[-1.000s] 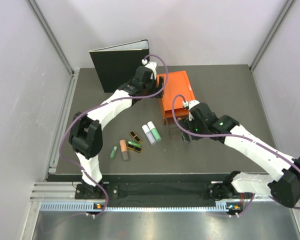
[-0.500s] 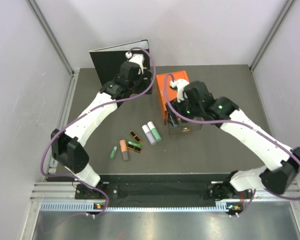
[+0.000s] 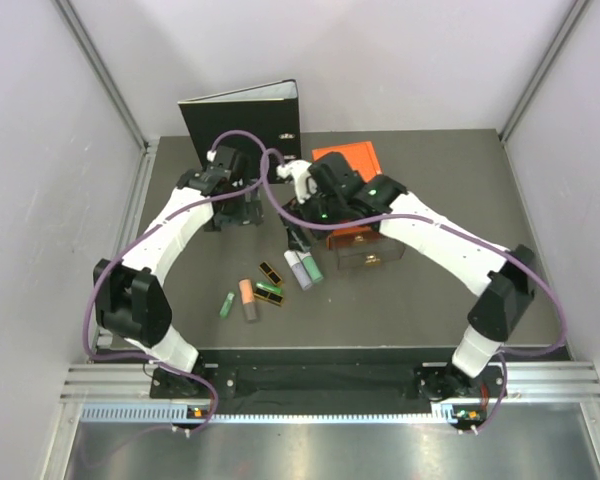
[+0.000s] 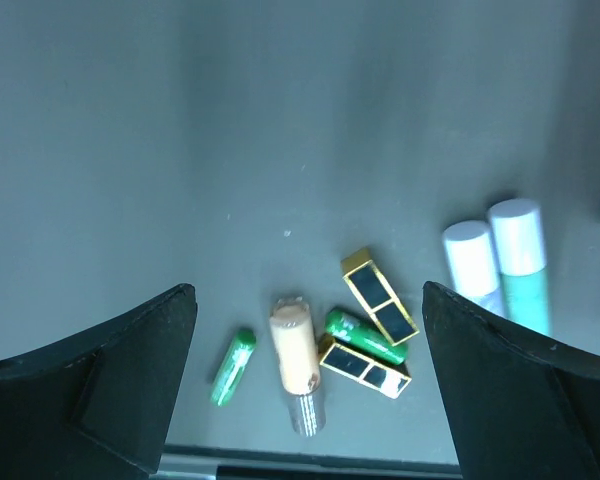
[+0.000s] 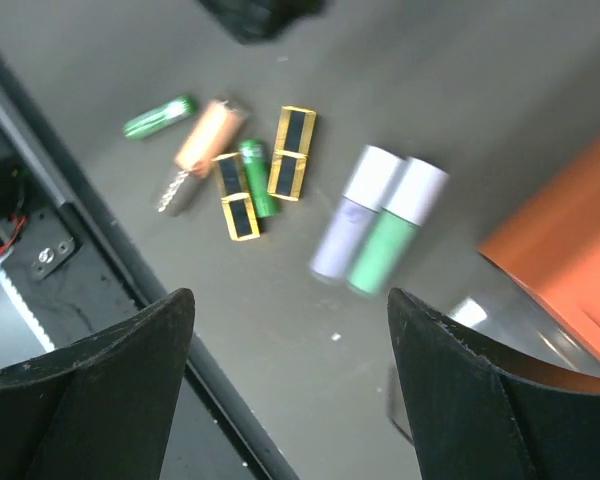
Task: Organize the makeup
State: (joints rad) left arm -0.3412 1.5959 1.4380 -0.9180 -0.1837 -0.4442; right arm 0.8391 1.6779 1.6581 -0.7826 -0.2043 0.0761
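wide open, nothing held

my left gripper [image 4: 307,295] and right gripper [image 5: 290,300] hang spread wide, empty. the lilac tube [image 5: 345,225] and mint tube [image 5: 390,235] lie side by side near the orange drawer box [image 5: 570,240]; the peach tube [image 4: 295,350], green stick [image 4: 232,367] and black-and-gold cases [image 4: 378,295] cluster to their left.

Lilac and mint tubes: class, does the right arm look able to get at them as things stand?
Probably yes. The right end effector hangs open close to the lilac tube and mint tube, and nothing lies over them.

blurry lilac tube [image 5: 346,222] and mint tube [image 5: 388,240]
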